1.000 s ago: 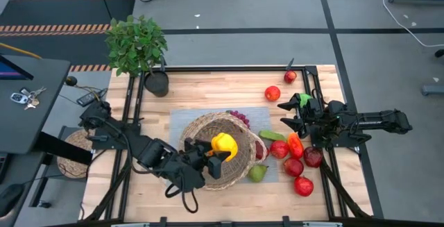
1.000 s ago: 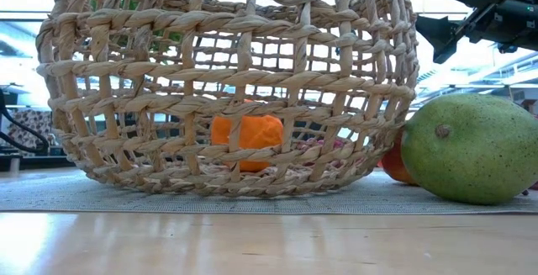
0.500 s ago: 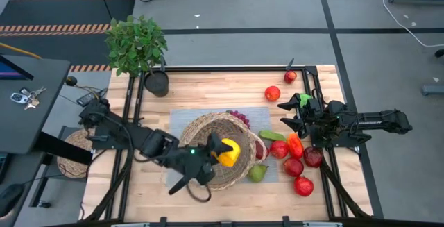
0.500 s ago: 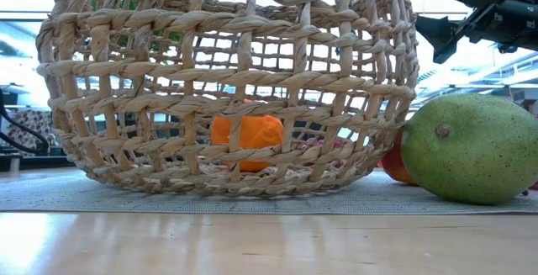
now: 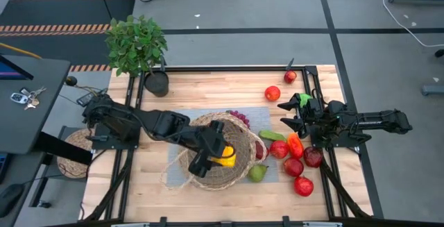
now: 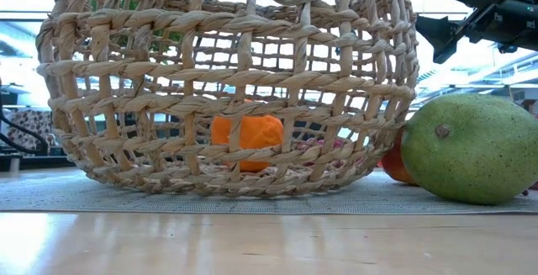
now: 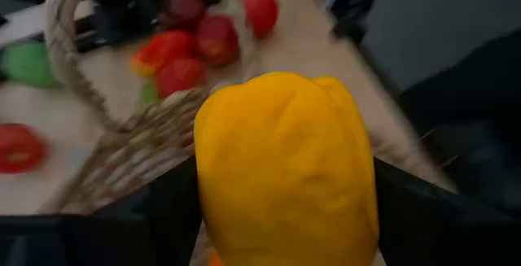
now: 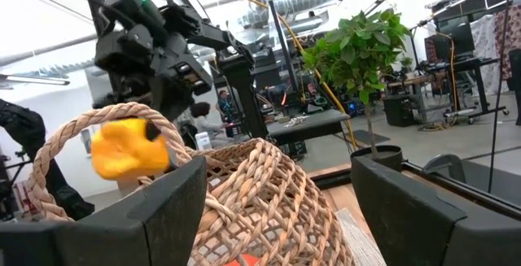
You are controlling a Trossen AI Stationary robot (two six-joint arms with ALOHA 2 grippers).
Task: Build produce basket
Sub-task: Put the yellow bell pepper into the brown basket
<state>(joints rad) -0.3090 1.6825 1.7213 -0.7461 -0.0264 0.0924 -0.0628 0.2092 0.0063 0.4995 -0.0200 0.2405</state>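
Wicker basket (image 5: 220, 154) is the landmark here: the left tool (image 5: 211, 159) hangs right over its opening, pinching a yellow pepper (image 5: 225, 156), so this looks like the drop-in step, with an orange piece (image 6: 246, 140) already inside. Next move is probably just lowering a bit and spreading the fingers so the pepper lands inside clear of the looping handle. Off to the basket's right, the right tool (image 5: 286, 114) waits with fingers spread and empty, near the red apples (image 5: 295, 166) on the counter (image 5: 208, 88).
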